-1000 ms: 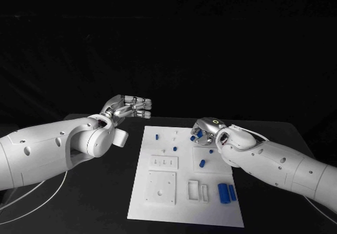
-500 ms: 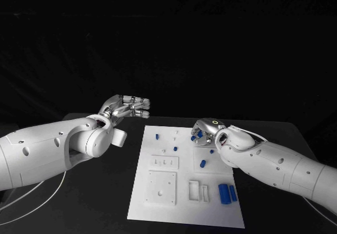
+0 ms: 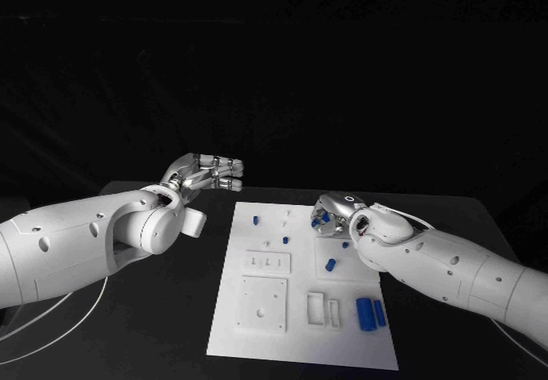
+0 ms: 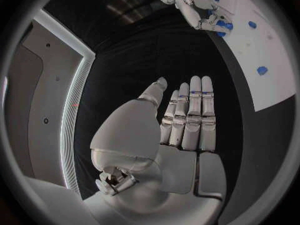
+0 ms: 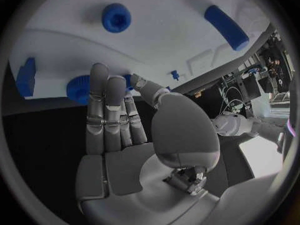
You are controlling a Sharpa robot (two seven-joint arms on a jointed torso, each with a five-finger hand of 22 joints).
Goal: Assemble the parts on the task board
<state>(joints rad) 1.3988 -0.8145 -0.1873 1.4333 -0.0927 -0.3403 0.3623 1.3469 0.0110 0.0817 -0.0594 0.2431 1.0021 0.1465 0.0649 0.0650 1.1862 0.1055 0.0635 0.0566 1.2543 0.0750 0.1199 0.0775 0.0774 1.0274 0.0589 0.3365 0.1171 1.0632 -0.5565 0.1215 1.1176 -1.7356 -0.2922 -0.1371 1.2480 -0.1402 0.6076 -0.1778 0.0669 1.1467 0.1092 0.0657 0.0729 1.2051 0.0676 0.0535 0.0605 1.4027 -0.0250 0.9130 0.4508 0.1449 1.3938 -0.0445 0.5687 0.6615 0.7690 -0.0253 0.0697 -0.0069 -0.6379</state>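
Note:
The white task board (image 3: 299,317) lies in the middle of the table. My right hand (image 3: 335,214) hangs low over its far right edge. In the right wrist view its fingers (image 5: 106,110) stretch across a round blue part (image 5: 76,89), with the thumb beside them; the frames do not show whether it grips the part. A blue knob (image 5: 117,17) and a blue cylinder (image 5: 226,26) lie farther out on the board. My left hand (image 3: 211,172) is raised left of the board's far end, with its fingers (image 4: 190,115) straight and holding nothing.
Two blue cylinders (image 3: 367,313) lie side by side at the board's near right. Smaller blue parts (image 3: 329,265) (image 3: 257,220) are scattered across its far half. White raised blocks (image 3: 264,305) occupy the near left. Bare black table (image 3: 160,317) flanks the board.

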